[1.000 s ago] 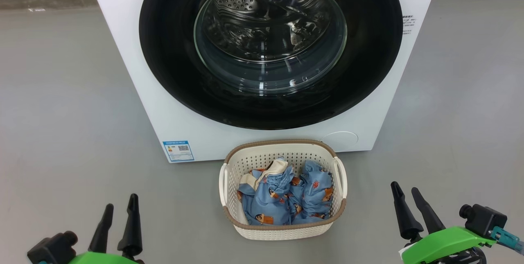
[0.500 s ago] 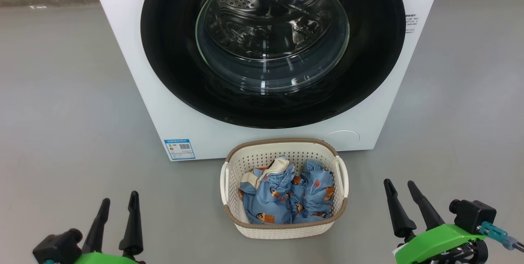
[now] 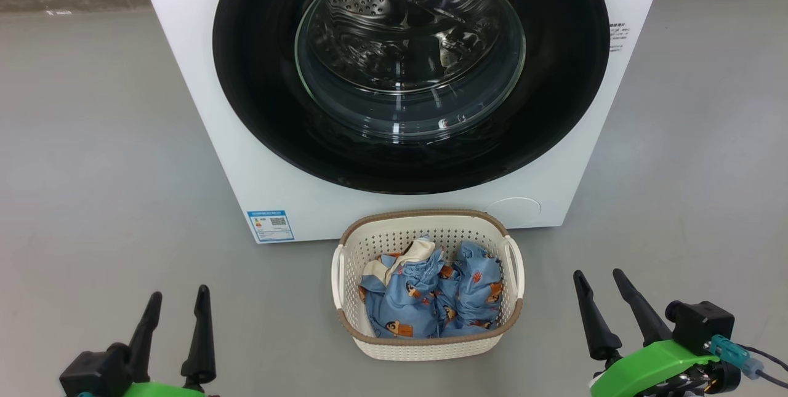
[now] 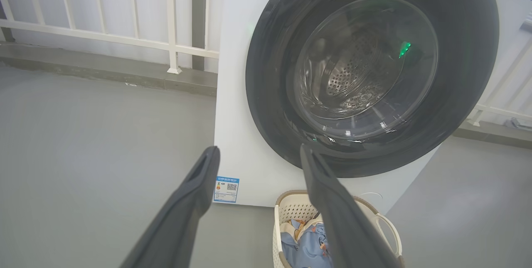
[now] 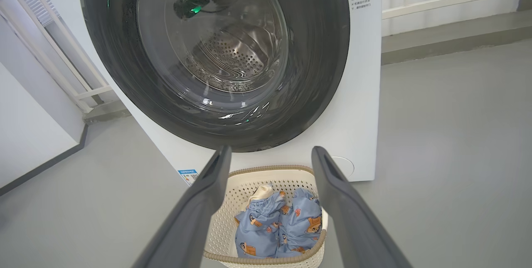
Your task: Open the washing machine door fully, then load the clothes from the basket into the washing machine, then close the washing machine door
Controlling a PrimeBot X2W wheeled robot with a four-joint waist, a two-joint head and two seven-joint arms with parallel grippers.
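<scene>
Black shiny plastic is making a wide ring around the washing machine door (image 3: 409,52), and the door is sitting shut against the white washing machine (image 3: 203,138). The basket (image 3: 425,215) is standing on the grey floor (image 3: 92,169) right in front of the machine, just under the door. The clothes (image 3: 425,298) are lying bunched up inside it.

The left gripper (image 3: 178,293) is hovering low to the left of the basket, and the right gripper (image 3: 597,274) is hovering low to the right. Both are keeping well apart from it. Each one is spreading its two dark fingers wide, and neither is holding or touching anything.

I am guessing that opening the door is coming first. The rim is looking smooth and slippery, and I am not seeing a handle on it, so the fingers could be sliding off instead of pulling. The basket is sitting very close to the machine, so an arm reaching for the door could be bumping it and pushing it away.

If the door is only opening part way, it could be getting in the way of the clothes. The clothes are tangling together, so pulling one piece could be dragging another out onto the floor. The basket is looking light, so it could be tipping too. A bit of cloth hanging out could be getting pinched when the door is closing.
</scene>
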